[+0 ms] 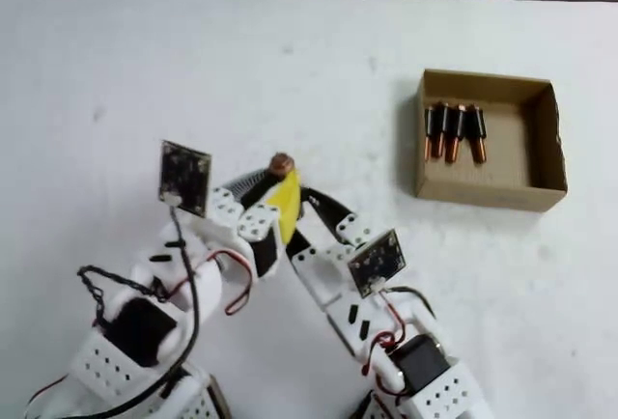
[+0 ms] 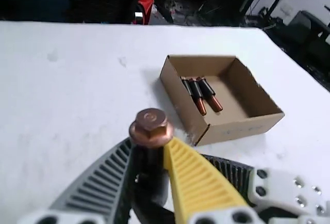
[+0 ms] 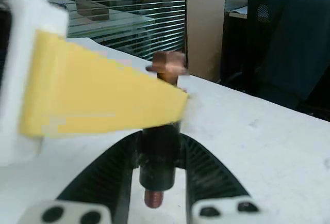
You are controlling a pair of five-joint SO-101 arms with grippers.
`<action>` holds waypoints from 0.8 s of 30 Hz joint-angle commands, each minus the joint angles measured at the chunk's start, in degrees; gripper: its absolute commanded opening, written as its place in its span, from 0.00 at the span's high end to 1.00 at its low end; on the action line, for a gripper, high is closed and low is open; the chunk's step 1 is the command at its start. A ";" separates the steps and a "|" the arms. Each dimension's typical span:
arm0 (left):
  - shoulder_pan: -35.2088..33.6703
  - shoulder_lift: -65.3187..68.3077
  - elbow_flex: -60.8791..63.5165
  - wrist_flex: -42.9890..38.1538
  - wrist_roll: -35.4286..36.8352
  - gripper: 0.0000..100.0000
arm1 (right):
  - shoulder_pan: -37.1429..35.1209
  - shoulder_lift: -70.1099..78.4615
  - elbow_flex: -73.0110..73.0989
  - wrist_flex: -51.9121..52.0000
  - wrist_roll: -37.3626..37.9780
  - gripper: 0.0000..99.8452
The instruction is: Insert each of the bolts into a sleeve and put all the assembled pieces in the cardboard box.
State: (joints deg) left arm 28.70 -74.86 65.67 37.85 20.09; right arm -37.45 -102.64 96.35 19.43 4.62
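Both our left gripper (image 2: pixel 148 154) and right gripper (image 3: pixel 161 146) clenched on one black cylindrical sleeve (image 3: pixel 157 167) with copper hex-head bolt (image 2: pixel 150 127).

No text, label, number or sign is readable; faint marks on the cardboard box (image 2: pixel 242 128) outer wall stay illegible.

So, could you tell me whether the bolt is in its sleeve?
In. The bolt shows its copper head above the sleeve and its tip below.
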 commanded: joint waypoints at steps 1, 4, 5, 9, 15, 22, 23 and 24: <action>1.89 -1.10 0.18 0.18 0.70 0.98 | 1.98 -0.57 0.53 -1.54 -0.26 0.98; 1.89 -1.10 0.35 0.18 0.88 0.98 | 2.07 -0.57 0.53 -1.54 -0.26 0.98; 1.89 -1.10 0.35 0.18 0.79 0.98 | 2.07 -0.57 0.53 -1.54 -0.26 0.98; 1.80 -1.10 0.35 0.26 0.62 0.97 | 2.07 -0.57 0.53 -1.54 -0.26 0.98; 1.01 -1.10 0.53 0.70 0.62 0.75 | 2.15 -0.57 0.53 -1.36 -0.26 0.98; -4.97 -1.10 2.20 0.18 0.88 0.62 | 2.15 -0.57 0.53 -1.36 -0.26 0.98; -5.49 -1.10 2.20 0.09 0.88 0.62 | 2.15 -0.57 0.53 -1.36 -0.26 0.98; -5.85 -1.10 2.20 -0.53 0.88 0.62 | 2.15 -0.57 0.53 -1.36 -0.26 0.98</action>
State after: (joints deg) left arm 25.27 -75.30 68.48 37.85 20.26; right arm -36.04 -102.46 96.35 19.43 4.62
